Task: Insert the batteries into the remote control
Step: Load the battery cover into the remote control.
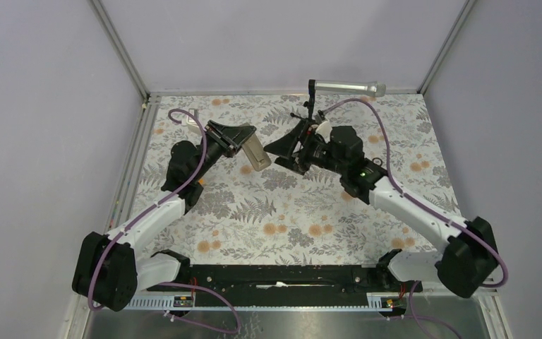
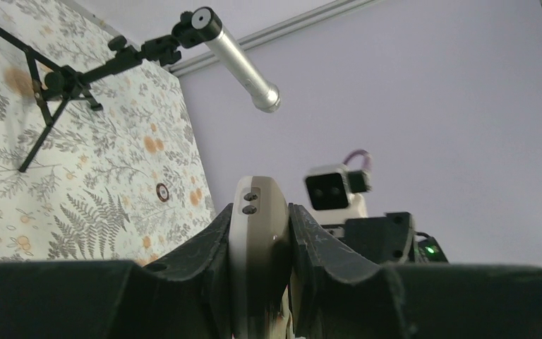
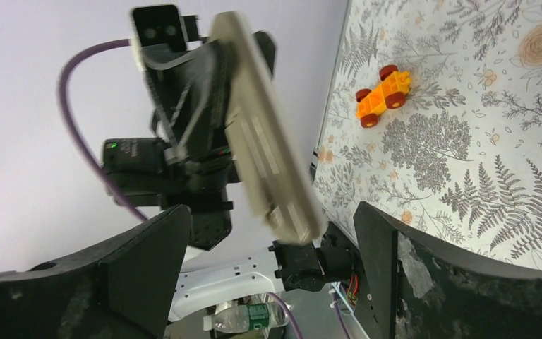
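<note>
Your left jaws are shut tight on the remote (image 2: pixel 257 233) and hold it up off the surface (image 1: pixel 289 212), one end sticking out toward the other arm. Your right jaws stand wide apart with nothing in them, near that free end. The remote looks like light, stiff, smooth plastic, so it may twist in the grip if you push at its tip; press close to the clamped part. No batteries are in view. They are probably small, hard and quick to roll, so pinch one across its middle.
</note>
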You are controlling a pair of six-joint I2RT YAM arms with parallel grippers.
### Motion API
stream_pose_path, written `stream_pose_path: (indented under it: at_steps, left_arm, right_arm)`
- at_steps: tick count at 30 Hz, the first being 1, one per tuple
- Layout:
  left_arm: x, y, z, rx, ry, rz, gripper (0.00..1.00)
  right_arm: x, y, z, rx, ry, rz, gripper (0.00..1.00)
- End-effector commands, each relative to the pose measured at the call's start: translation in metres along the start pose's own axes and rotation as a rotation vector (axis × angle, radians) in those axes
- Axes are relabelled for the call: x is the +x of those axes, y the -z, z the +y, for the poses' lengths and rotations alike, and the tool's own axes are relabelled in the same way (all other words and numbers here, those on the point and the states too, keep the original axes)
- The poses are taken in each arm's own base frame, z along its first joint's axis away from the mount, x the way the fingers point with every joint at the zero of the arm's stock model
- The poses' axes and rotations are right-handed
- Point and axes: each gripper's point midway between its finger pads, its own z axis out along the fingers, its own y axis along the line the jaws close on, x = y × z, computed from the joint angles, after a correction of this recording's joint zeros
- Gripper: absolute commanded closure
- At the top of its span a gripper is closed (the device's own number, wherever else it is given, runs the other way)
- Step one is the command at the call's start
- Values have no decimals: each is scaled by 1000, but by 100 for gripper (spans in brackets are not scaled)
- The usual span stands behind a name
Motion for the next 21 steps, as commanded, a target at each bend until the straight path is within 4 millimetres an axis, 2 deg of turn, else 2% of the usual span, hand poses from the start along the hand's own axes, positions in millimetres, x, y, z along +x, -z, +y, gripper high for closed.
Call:
stream_pose_path:
  at_steps: [1, 3, 8, 14, 21]
  left_arm:
    - [-18, -1, -37, 132, -93, -56, 100]
    - [-20, -3, -35, 129, -94, -60, 100]
    - [-22, -8, -37, 143, -95, -64, 100]
    - [-22, -9, -35, 148, -79, -63, 100]
    - [-23, -10, -36, 154, -65, -67, 100]
  right_arm:
    - [-13, 27, 16, 3, 26, -94, 8]
    - [-10, 30, 24, -6, -25, -76, 18]
    - [1, 26, 39, -48, -145, 16, 44]
    - [1, 17, 57, -123, -183, 57, 51]
    - [5, 10, 50, -116, -226, 72, 52]
